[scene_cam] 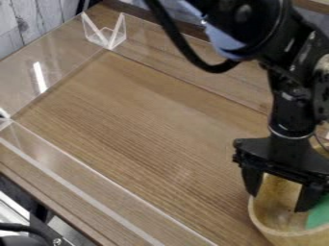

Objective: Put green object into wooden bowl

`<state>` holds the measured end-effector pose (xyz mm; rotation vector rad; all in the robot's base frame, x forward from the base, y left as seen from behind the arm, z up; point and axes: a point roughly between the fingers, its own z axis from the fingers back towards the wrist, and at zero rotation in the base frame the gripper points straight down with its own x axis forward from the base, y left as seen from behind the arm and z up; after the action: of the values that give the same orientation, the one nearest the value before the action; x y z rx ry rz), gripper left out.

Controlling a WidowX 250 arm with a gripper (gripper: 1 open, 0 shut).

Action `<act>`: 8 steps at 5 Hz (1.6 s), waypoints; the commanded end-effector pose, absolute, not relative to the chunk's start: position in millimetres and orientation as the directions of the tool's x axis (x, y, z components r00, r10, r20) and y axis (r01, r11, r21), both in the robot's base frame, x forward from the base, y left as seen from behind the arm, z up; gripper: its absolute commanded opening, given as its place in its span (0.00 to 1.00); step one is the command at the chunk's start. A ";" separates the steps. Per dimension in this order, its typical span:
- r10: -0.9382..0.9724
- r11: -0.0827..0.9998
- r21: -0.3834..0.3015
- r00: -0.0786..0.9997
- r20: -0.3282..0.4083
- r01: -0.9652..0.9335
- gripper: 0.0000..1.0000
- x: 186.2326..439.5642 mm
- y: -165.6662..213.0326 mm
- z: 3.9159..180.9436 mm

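Note:
The wooden bowl [264,229] sits at the bottom right corner of the wooden table, partly cut off by the frame. Inside it, at the right edge of the view, lies the green object [318,220], only part of it showing. My gripper [280,198] hangs straight down over the bowl, open, its two black fingers spread wide with nothing between them. The green object lies just right of and below the right finger [309,197]; I cannot tell whether they touch.
Low clear plastic walls [38,77] run along the table's left and back sides. A small clear stand [103,32] is at the back left. The black arm and its cable [193,53] cross the upper right. The table's front edge runs along the lower left.

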<state>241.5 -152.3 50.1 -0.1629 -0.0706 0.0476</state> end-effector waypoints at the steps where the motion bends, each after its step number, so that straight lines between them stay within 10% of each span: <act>1: 0.030 0.982 -0.189 0.993 0.115 -0.008 1.00 252.8 -159.0 69.8; 3: -0.070 0.977 -0.190 0.990 0.122 0.092 1.00 258.3 -146.1 76.7; 4: -0.161 0.965 -0.190 0.979 0.123 0.182 0.00 258.3 -141.3 77.2; 5: -0.077 0.977 -0.189 0.990 0.120 0.099 1.00 256.3 -138.6 72.7; 8: 0.001 0.981 -0.192 0.994 0.111 0.020 1.00 241.6 -144.8 70.9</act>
<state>238.0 -141.4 58.3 -0.1732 -0.0670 -0.0069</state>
